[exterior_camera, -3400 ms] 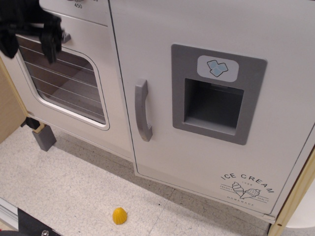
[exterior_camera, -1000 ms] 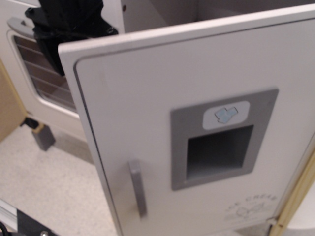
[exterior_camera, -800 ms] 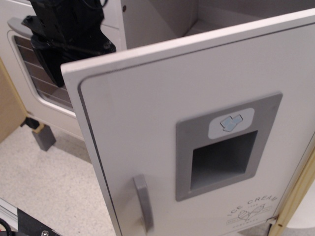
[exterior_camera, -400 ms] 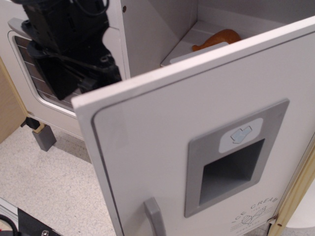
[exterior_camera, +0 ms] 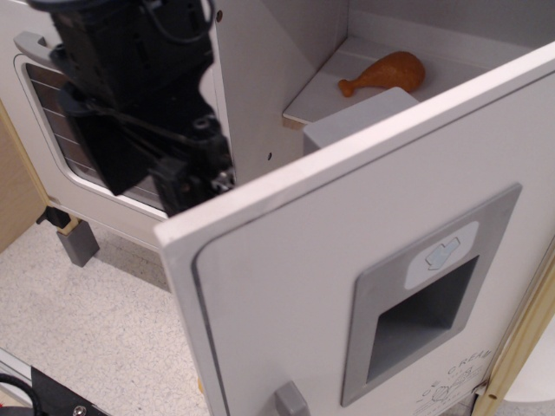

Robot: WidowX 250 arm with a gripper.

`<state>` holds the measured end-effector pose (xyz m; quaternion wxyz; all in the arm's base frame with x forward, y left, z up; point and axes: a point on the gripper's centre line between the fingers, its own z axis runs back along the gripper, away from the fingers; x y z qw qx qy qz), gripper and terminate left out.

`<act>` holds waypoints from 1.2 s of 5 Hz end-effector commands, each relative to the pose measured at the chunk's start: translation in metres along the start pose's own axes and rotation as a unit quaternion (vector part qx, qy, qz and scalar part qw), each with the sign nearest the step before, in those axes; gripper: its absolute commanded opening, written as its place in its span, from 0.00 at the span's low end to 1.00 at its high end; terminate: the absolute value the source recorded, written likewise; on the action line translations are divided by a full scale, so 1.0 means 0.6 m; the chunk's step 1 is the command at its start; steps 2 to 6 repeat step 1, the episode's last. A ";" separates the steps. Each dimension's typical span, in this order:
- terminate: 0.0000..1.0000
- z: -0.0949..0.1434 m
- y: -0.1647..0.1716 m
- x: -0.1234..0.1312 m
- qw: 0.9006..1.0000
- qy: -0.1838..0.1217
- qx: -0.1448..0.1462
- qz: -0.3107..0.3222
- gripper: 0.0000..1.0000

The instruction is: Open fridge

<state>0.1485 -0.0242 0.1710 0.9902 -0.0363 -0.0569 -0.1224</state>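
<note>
Fridge (exterior_camera: 286,303) fills most of the view, its white door swung well out toward the camera with the top edge running from lower left to upper right, so the task looks largely done. Behind the door's free corner sits the black hand (exterior_camera: 186,178), pressed close against that edge; I cannot tell how far its fingers are spread or whether they grip anything. The main risk, as I judge it, is the hand slipping off the edge, letting the door drift back. Pushing further could also strain the hinge at the right. The oven door (exterior_camera: 52,113) stands just behind the arm and could be knocked. On the shelf inside lies a toy drumstick (exterior_camera: 386,72), well clear of the hand.
</note>
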 end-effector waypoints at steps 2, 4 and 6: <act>1.00 0.028 -0.015 0.000 1.000 -0.019 0.003 -0.022 1.00; 1.00 0.028 -0.015 0.000 1.000 -0.019 0.003 -0.022 1.00; 1.00 0.028 -0.015 0.000 1.000 -0.019 0.003 -0.022 1.00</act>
